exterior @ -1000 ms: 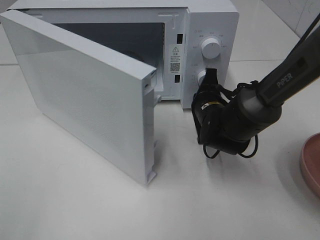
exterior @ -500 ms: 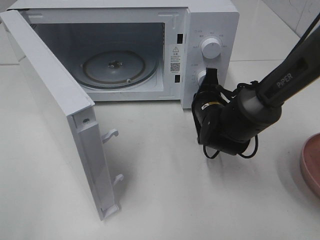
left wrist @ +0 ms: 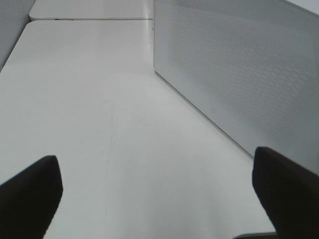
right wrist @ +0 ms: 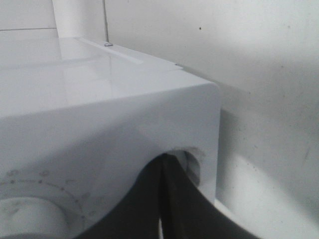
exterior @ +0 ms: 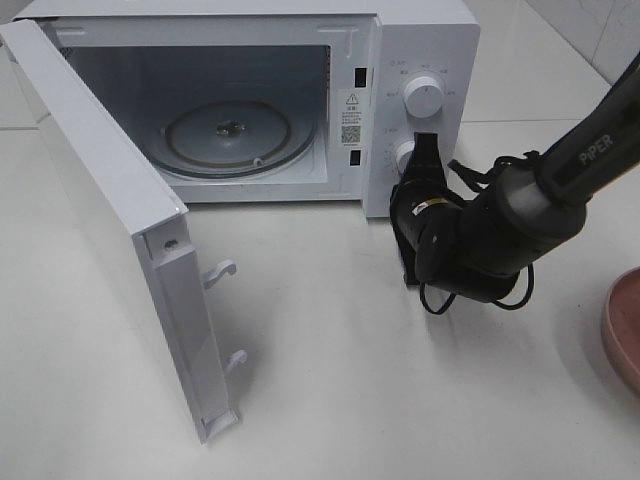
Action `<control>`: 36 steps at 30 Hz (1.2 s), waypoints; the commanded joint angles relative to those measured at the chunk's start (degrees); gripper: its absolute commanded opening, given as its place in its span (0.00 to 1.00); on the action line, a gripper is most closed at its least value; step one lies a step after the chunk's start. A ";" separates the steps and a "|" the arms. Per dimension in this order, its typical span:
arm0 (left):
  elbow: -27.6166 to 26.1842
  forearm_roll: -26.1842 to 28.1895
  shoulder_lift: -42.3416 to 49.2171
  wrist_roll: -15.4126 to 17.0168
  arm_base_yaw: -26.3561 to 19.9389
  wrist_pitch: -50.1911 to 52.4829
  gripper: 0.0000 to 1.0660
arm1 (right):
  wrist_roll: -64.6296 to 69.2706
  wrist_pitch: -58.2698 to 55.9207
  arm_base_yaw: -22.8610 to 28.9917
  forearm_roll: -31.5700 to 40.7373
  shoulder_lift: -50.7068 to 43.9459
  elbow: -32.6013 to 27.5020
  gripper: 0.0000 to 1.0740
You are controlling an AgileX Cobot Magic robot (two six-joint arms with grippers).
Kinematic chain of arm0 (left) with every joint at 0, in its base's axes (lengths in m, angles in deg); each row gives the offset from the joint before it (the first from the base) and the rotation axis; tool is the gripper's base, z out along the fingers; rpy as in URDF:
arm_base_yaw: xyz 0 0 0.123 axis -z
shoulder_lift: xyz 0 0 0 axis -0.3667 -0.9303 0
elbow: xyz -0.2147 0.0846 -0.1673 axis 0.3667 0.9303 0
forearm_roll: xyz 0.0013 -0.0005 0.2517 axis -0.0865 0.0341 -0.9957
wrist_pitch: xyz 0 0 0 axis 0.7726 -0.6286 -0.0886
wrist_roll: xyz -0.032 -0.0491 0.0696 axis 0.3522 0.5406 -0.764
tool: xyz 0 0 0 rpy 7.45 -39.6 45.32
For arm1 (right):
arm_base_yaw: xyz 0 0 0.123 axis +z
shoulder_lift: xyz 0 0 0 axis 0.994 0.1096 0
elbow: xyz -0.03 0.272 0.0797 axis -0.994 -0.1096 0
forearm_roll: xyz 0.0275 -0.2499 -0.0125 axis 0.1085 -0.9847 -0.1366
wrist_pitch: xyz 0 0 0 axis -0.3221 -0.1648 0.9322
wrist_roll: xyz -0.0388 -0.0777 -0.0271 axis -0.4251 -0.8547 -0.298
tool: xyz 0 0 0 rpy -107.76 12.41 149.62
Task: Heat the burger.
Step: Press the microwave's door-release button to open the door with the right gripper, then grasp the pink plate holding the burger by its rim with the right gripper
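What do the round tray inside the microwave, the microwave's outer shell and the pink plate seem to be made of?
The round tray looks like clear glass: the hub shows through it and its rim glints. The shell seems glossy white painted metal or plastic; I cannot tell which. The pink plate, only partly in view, looks like matte plastic or ceramic.

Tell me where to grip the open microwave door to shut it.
Take the door's free vertical edge, clear of the latch hooks, coming from its outer face on the left. It stands swung wide, hinged at the far left, so that edge likely gives most leverage.
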State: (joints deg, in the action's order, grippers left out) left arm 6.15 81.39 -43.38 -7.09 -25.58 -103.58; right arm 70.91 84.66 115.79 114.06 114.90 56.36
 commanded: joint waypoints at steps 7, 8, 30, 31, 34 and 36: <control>0.17 0.11 1.09 0.23 -0.17 0.74 0.91 | -4.98 -3.09 -0.57 -2.46 -3.78 -1.72 0.00; 0.17 0.11 1.09 0.23 -0.17 0.74 0.91 | -5.27 -3.95 -0.57 -2.46 -4.07 -2.01 0.00; 0.17 0.11 1.03 0.17 -0.17 0.74 0.91 | -25.27 -20.40 -0.63 -5.10 -15.53 -8.88 0.00; 0.17 0.11 1.03 0.17 -0.17 0.74 0.91 | -26.47 -21.77 -0.63 -6.59 -16.33 -9.22 0.00; 0.17 0.11 1.03 0.17 -0.17 0.74 0.91 | -29.51 -25.90 -0.74 -11.97 -18.39 -9.80 0.00; 0.17 0.11 1.03 0.17 -0.17 0.74 0.91 | -31.11 -28.99 -0.74 -15.47 -19.42 -9.80 0.01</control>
State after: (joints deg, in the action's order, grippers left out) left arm 6.15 81.39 -43.38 -7.09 -25.58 -103.58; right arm 41.63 57.15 115.28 100.88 96.28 46.84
